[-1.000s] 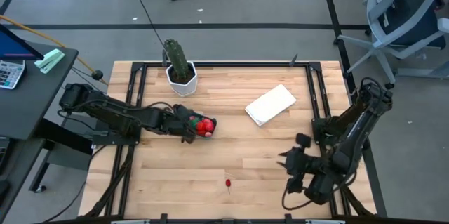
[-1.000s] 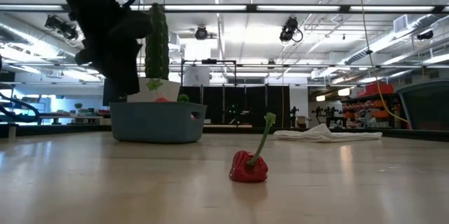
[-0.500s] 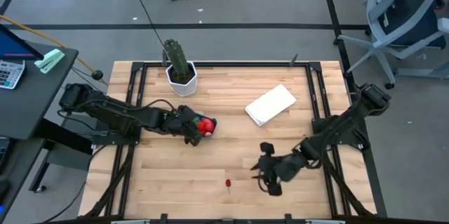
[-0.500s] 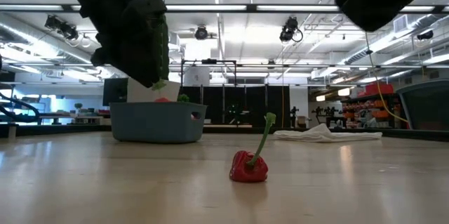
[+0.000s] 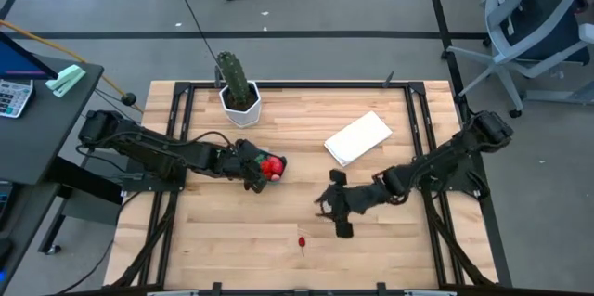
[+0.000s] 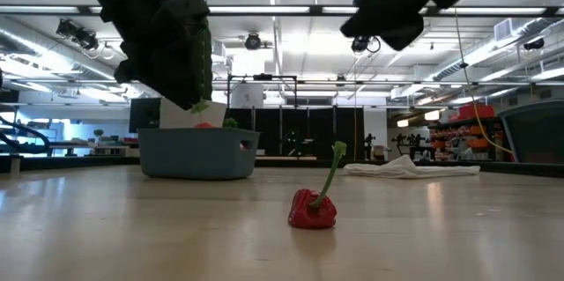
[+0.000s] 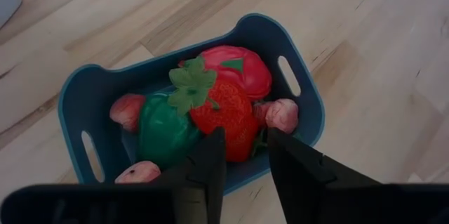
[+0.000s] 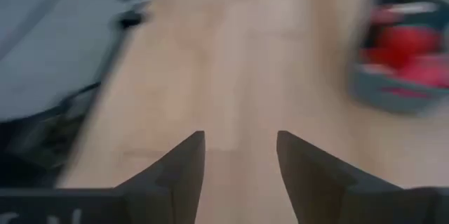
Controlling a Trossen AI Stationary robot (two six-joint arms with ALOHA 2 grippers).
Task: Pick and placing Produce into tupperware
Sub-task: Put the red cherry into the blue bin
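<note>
The teal tupperware [image 7: 306,97] stands left of the table's middle [image 5: 278,160] and holds a red tomato [image 7: 238,69], a strawberry [image 7: 224,115], a green pepper [image 7: 165,129] and pink pieces [image 7: 283,114]. My left gripper [image 7: 245,157] hovers open just above its near rim [image 5: 260,172]. One small red pepper with a green stem [image 6: 313,209] lies on the bare table near the front edge [image 5: 302,240]. My right gripper [image 8: 238,161] is open and hangs above the table a little right of and beyond that pepper [image 5: 325,208].
A cactus in a white pot [image 5: 238,87] stands at the far edge behind the tupperware. A flat white folded item [image 5: 358,138] lies right of the middle. Bare wood stretches around the loose pepper and along the near edge.
My right arm has swung out from the table's near right corner toward the left, ending over the middle close to the loose pepper, its fingers still apart. The left gripper stays over the tupperware with only a small shift. The pepper has not moved.
</note>
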